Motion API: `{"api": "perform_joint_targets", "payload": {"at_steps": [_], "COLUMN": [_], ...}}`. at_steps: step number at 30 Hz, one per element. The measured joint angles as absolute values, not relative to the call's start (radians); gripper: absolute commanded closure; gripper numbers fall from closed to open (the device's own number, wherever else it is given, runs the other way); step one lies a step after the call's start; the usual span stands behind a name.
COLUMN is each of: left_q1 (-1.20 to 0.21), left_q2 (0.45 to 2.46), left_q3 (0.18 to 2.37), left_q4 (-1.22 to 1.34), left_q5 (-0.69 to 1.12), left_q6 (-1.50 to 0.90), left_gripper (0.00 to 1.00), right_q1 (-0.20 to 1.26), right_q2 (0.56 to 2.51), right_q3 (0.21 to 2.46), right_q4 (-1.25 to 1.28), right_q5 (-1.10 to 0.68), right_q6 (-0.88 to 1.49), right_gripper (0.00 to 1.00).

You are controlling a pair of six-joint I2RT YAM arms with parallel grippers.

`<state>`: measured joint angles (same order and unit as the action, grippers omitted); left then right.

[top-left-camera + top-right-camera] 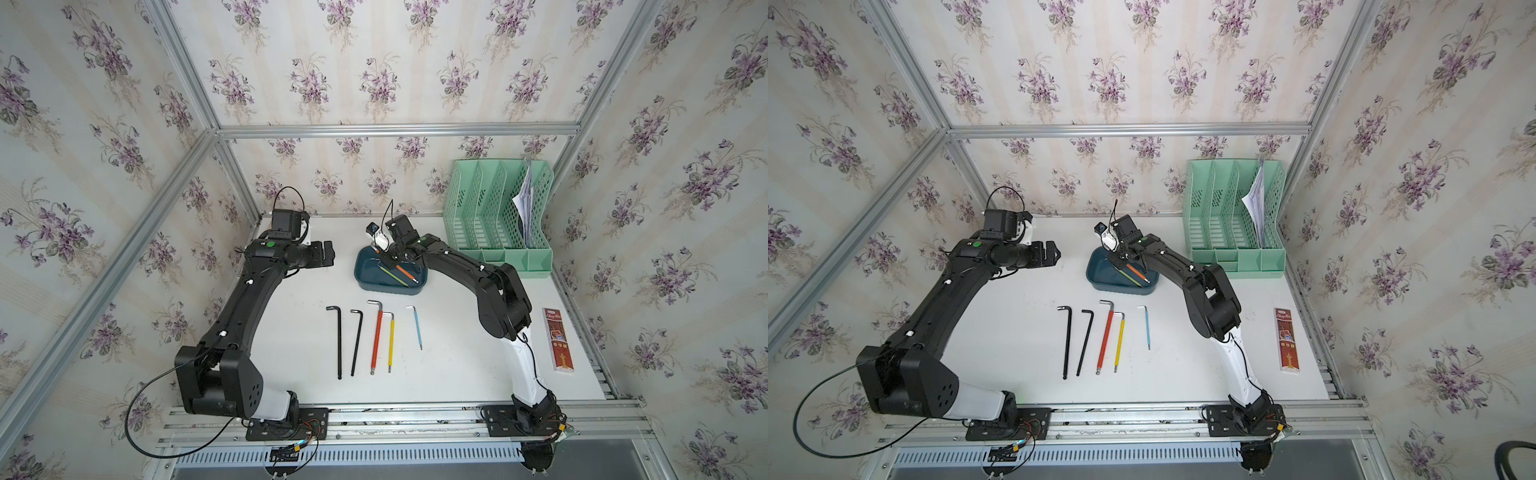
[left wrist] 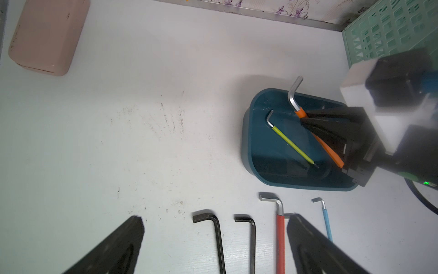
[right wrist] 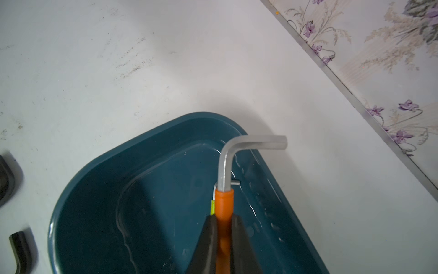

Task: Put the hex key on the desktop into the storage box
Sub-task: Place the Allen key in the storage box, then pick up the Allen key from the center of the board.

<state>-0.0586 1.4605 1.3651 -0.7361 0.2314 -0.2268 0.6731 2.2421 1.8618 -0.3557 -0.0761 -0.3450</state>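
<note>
**Second key over the box, five left on the desktop**

One hex key is already in: a yellow-green hex key (image 2: 291, 144) lies flat on the floor of the storage box (image 1: 365, 283). An orange hex key (image 3: 225, 204) is over the box in the grip of the right gripper (image 3: 223, 221) but has not been let go. Five more lie in a row on the desktop (image 1: 457, 353) in front of the box: two black hex keys (image 1: 339, 345), a red hex key (image 1: 376, 336), a yellow hex key (image 1: 391, 340) and a blue hex key (image 1: 417, 328). By my reckoning the task is less than a third done, with a release and five more pick-ups to go.

The right gripper's fingers (image 3: 207, 239) are closed on the orange sleeve, one on each side, pinching it close to the bent end. The bare steel elbow and short arm stick out past the fingertips, and in the right wrist view the short arm reaches across the box's rim. The long shaft runs back under the gripper over the inside of the box. Its far tip sits close to the box's front rim in both top views. I cannot tell whether it touches the floor.

The left gripper (image 1: 326, 253) hangs well apart from the box with its fingers spread wide and nothing between them.
</note>
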Motion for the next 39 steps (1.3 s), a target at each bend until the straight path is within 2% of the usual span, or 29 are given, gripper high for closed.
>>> {"api": "perform_joint_targets", "payload": {"at_steps": [5, 8, 11, 15, 19, 29, 39], "left_q1": [-0.054, -0.049, -0.042, -0.038, -0.039, -0.041, -0.071], "left_q2": [1.464, 1.475, 1.473, 1.473, 1.472, 1.470, 1.488], "left_q3": [1.365, 1.374, 1.372, 1.360, 1.343, 1.311, 1.289], "left_q4": [-0.736, -0.736, -0.735, -0.726, -0.702, -0.653, -0.607], "left_q5": [0.249, 0.263, 0.271, 0.325, 0.395, 0.457, 0.473], "left_q6": [-0.236, -0.239, -0.242, -0.242, -0.242, -0.241, -0.239], "left_gripper": [0.01, 0.01, 0.01, 0.01, 0.01, 0.01, 0.01], "right_q1": [0.675, 0.682, 0.687, 0.691, 0.691, 0.691, 0.694], "right_q2": [2.262, 2.264, 2.266, 2.236, 2.154, 1.880, 1.629], "right_q3": [1.861, 1.850, 1.847, 1.832, 1.755, 1.485, 1.155], "right_q4": [-0.386, -0.387, -0.406, -0.413, -0.394, -0.324, -0.194], "right_q5": [-0.076, -0.060, -0.039, -0.032, -0.019, 0.055, 0.025], "right_q6": [-0.348, -0.347, -0.340, -0.310, -0.274, -0.093, 0.233], "right_gripper": [0.97, 0.87, 0.82, 0.65, 0.57, 0.50, 0.52]}}
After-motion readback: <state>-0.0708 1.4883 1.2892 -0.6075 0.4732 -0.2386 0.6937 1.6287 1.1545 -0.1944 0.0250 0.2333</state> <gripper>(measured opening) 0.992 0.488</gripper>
